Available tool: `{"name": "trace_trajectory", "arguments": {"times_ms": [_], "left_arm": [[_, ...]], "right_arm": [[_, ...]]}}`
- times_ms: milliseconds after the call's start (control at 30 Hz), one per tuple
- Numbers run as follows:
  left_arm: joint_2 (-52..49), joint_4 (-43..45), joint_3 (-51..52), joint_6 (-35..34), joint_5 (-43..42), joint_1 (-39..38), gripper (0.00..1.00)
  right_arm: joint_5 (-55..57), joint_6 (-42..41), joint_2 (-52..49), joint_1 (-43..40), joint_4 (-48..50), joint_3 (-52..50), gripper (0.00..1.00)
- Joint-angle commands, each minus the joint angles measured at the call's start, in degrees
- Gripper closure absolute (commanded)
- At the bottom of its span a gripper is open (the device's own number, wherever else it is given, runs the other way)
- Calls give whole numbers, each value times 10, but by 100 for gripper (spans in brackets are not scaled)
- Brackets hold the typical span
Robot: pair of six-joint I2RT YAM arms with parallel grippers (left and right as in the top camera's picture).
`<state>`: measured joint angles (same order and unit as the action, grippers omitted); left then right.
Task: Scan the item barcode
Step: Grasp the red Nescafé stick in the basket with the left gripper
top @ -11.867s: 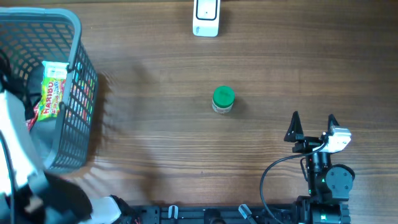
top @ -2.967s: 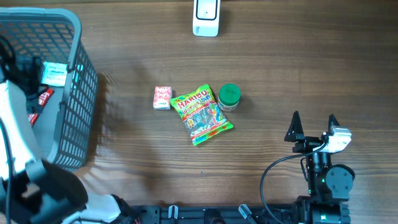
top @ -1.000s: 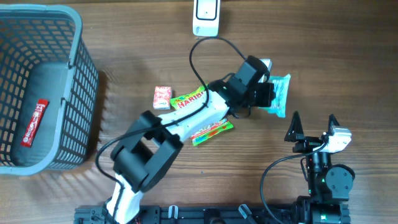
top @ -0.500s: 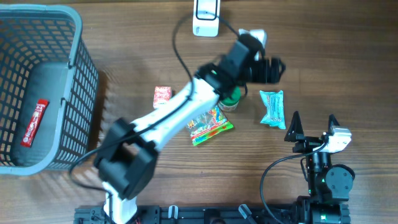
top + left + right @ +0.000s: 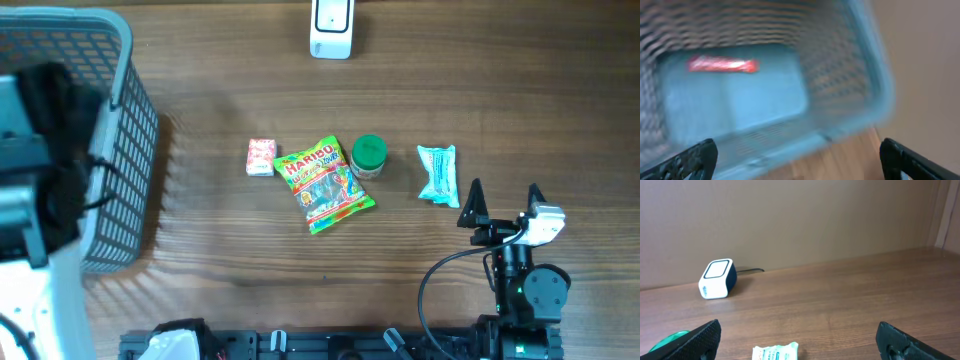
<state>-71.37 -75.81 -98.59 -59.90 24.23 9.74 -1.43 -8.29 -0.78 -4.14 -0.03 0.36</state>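
Right of centre in the overhead view, a teal packet (image 5: 438,174) lies flat on the worktop (image 5: 250,260). It is near the right gripper (image 5: 504,187) but apart from it. Left of the packet stands a green-lidded jar (image 5: 368,156), right against a Haribo bag (image 5: 326,184). A pink box (image 5: 261,157) lies just beside the bag's left edge. At the top centre edge sits the scanner (image 5: 332,28), well apart from all four items.

The right gripper's jaws stand wide at the lower right, with nothing between them. At the upper left is a basket (image 5: 135,120), with the blurred left arm (image 5: 40,190) over it. The left wrist view, also blurred, looks down into the basket, where a red bar (image 5: 723,65) lies on the floor. The left gripper (image 5: 800,160) is spread wide and empty.
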Motion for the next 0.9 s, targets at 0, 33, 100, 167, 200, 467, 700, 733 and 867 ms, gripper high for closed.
{"name": "trace_trajectory", "arguments": {"times_ms": [0,33,100,167,200,467,700,733,867], "left_arm": [[-49,-57,34,-260,18,100,0],[-78,-75,53,-334,16,134,0],[-128,-73,76,-400,7,166,0],[-185,-50,84,-415,10,182,0],[-211,-33,84,-415,10,189,0],[-383,71,84,-409,25,228,4],[-476,134,84,-408,25,237,22],[-483,148,84,-396,25,237,22],[-502,188,84,-361,25,241,21]], "right_arm": [[1,6,3,2,2,-1,0],[1,7,3,2,2,-1,0],[1,6,3,2,2,-1,0],[1,7,3,2,2,-1,0],[1,7,3,2,2,-1,0],[1,7,3,2,2,-1,0],[1,7,3,2,2,-1,0],[1,6,3,2,2,-1,0],[1,7,3,2,2,-1,0]]}}
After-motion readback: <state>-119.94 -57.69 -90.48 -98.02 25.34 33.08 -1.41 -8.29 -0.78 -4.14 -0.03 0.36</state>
